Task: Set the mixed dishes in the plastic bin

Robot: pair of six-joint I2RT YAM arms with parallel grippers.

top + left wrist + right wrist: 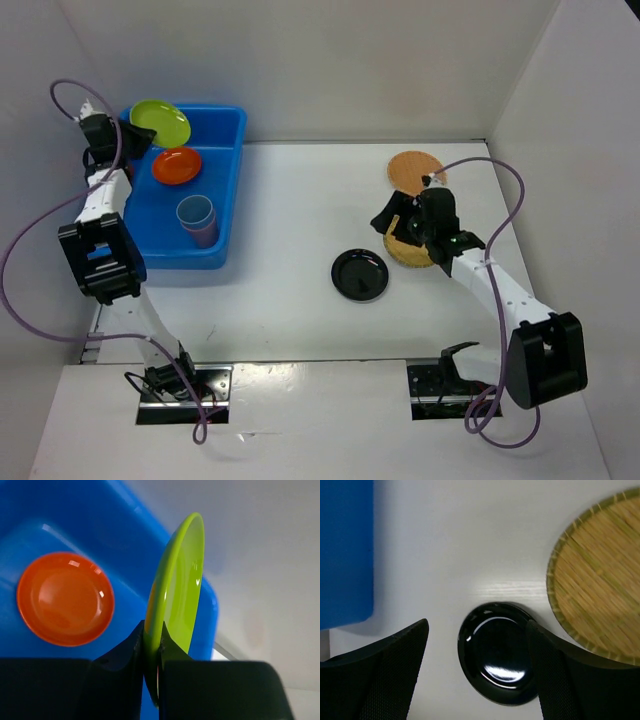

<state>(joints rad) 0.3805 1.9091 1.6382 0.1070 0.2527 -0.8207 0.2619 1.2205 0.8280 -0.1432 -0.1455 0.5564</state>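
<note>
1. The left gripper (152,647) is clamped on the rim of the lime green plate (176,590). Its two fingers press the plate from both sides. In the left wrist view the plate stands on its edge, nearly upright.
2. This plate is over the far left corner of the plastic bin (236,170). I cannot tell if its lower edge touches the bin.
3. The orange plate (177,165) lies flat on the floor of the bin with its hollow side up. It is near the held plate but apart from it.
4. A blue cup (195,212) is also inside the bin, in the nearer part, with its mouth up. Something pinkish shows at its lower side, and I cannot tell if this is another cup.
5. The right gripper (476,626) has its fingers wide apart and holds nothing. It hovers over the white table (300,200).
6. The black plate (497,662) lies flat on the table, well apart from the bin. In the right wrist view it shows between the two fingers, and they do not touch it.
7. One bamboo disc (600,575) lies flat near the black plate, with a narrow strip of table between them. In the top view the right gripper covers part of it.
8. A second bamboo disc (412,168) lies farther back on the table. The gripper hides whether the two discs touch.
</note>
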